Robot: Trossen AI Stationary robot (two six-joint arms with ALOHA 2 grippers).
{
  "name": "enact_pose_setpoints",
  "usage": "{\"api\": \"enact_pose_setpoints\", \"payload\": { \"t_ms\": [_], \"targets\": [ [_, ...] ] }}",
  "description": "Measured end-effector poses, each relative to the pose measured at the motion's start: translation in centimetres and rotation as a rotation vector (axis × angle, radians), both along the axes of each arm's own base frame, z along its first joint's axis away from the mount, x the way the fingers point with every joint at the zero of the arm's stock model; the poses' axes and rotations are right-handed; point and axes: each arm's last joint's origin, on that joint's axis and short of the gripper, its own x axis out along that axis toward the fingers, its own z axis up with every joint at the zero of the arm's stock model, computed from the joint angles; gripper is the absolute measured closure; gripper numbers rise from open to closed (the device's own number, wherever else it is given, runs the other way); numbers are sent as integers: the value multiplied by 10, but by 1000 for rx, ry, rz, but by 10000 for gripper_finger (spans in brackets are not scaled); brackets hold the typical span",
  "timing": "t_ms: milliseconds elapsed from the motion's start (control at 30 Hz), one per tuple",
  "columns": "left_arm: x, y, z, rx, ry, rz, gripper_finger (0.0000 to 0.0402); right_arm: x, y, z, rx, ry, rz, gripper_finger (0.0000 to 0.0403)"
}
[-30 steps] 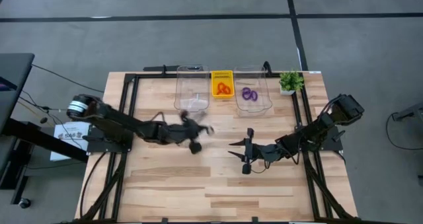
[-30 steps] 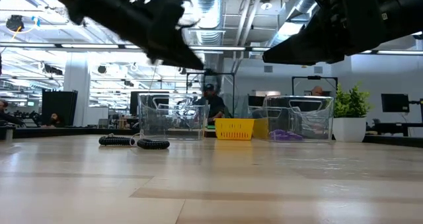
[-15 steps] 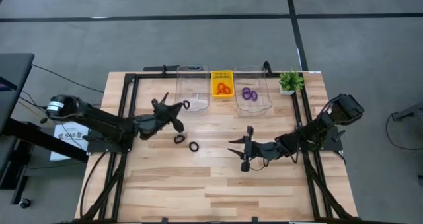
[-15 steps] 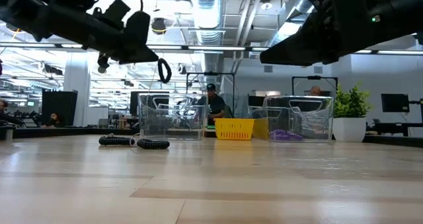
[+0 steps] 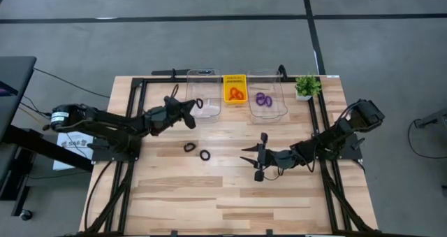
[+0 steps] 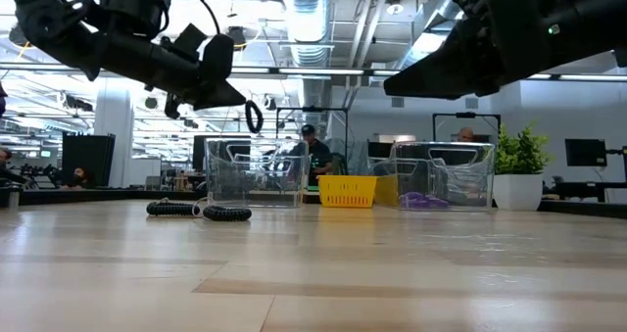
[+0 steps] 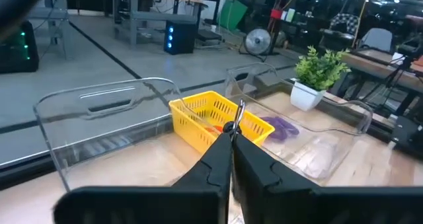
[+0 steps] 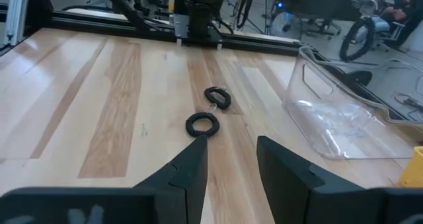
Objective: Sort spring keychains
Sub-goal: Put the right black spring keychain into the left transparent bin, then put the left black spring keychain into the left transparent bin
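Note:
My left gripper (image 5: 193,107) is shut on a black spring keychain (image 5: 200,103), held in the air at the near edge of the left clear bin (image 5: 204,90). In the low view the keychain (image 6: 255,117) hangs from the fingertips. Two more black keychains (image 5: 189,147) (image 5: 204,154) lie flat on the table's middle; they also show in the right wrist view (image 8: 202,123). My right gripper (image 5: 250,159) is open and empty above the table, to the right of them. Orange-red keychains (image 5: 236,94) lie in the yellow basket, purple ones (image 5: 262,100) in the right clear bin. My left gripper pinches the black keychain between its two shut fingertips (image 7: 229,127); a thin metal loop (image 7: 241,109) sticks out past them. The fingers slant from the table's left toward the bin. The black coil (image 6: 255,117) hangs below the tips, lifted clear of table and bin.
The yellow basket (image 5: 235,80) stands between the two clear bins at the far edge, with the right bin (image 5: 274,90) beside a small potted plant (image 5: 306,87). A black frame runs along the table's sides. Bare wood lies toward the near edge.
My left gripper has gone from above the table's middle toward the far edge, up to the left clear bin, still shut on the black keychain, which hangs clear of the table. The two keychains on the table and my right arm have kept still.

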Motion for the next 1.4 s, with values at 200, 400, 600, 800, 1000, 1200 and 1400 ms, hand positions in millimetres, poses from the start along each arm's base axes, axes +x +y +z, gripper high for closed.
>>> {"api": "enact_pose_setpoints", "payload": {
  "t_ms": [200,400,600,800,1000,1200,1400],
  "targets": [
    [6,1,-9,-2,16,5,389,0,0,0,0,1,-1,282],
    [9,7,-22,-8,63,32,385,0,-1,0,0,1,-3,282],
    [10,10,-24,-9,62,43,348,0,-1,0,-2,4,-2,282],
    [13,6,-24,-26,59,-79,301,0,0,0,6,4,0,282],
    [19,-4,-20,-28,54,-404,284,-2,4,0,5,4,20,282],
    [32,-34,-7,38,29,-725,283,-3,7,-1,-2,6,31,282],
    [39,-79,7,103,-15,-993,284,-3,7,-1,-3,7,31,282]
  ]
}}
